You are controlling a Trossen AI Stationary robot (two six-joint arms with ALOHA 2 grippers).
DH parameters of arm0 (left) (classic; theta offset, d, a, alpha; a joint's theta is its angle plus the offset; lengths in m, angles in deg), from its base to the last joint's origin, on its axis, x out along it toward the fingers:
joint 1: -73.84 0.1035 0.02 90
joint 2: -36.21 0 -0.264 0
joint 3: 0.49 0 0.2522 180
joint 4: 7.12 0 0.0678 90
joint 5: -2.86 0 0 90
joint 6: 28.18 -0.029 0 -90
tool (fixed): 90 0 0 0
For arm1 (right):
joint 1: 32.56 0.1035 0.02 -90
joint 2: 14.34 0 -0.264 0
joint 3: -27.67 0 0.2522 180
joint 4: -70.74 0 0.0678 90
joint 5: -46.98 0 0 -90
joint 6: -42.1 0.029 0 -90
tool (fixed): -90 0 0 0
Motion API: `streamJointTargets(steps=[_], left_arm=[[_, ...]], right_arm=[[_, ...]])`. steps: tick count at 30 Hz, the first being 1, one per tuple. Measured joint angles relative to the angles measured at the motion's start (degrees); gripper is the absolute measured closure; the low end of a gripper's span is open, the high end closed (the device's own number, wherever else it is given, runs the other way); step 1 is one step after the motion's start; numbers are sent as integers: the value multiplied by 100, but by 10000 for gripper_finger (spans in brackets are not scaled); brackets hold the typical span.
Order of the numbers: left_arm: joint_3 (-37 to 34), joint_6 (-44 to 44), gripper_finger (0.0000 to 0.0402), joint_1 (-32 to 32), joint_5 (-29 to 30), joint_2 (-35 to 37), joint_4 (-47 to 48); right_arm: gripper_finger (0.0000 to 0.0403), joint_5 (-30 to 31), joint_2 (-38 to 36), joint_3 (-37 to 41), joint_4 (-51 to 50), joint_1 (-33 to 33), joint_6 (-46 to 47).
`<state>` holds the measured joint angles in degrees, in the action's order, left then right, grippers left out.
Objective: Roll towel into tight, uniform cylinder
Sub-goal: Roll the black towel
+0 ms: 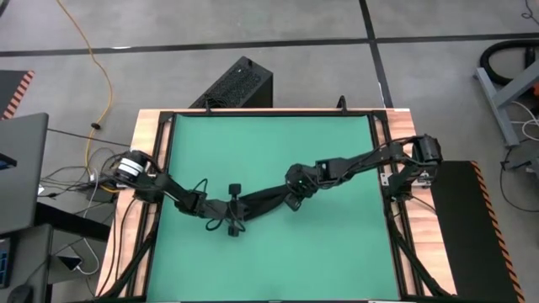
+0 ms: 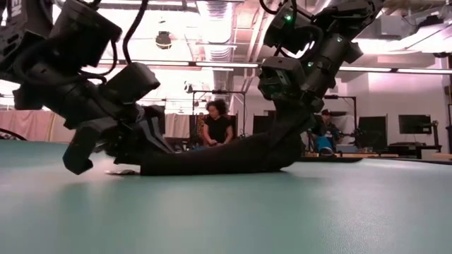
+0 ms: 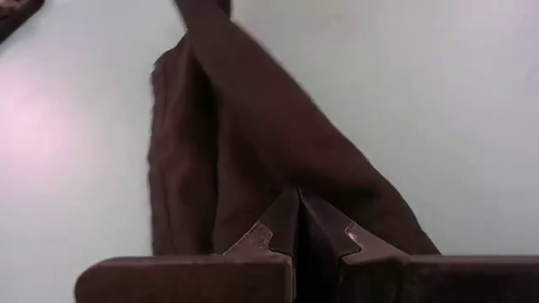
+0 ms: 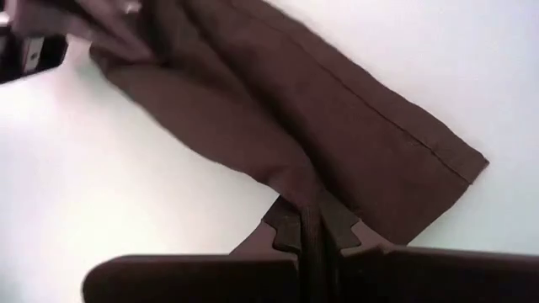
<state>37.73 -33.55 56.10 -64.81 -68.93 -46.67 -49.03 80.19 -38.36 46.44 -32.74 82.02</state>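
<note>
My two dark arms reach in from either side of the desk and meet over the green mat that covers it. Between them lies the towel, a plain black soft cloth gathered lengthwise into a long, loose band, not a firm cylinder. It stretches across the middle of the mat, resting low on it, thicker and slightly raised at the end near my right arm. Its surface shows soft lengthwise folds, and a stitched hem runs along one edge. A small white tag sits on the mat at the end near my left arm. My left tool is closed, its fingers empty just over one end of the towel. My right tool is closed on the other end, cloth bunched between its fingers.
</note>
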Motion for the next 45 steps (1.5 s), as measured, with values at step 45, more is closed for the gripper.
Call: streamJointTargets(steps=[45], left_arm=[[860, -1787, 402, 1255, -1506, 270, 340]], right_arm=[[384, -274, 42, -2, -251, 311, 271]])
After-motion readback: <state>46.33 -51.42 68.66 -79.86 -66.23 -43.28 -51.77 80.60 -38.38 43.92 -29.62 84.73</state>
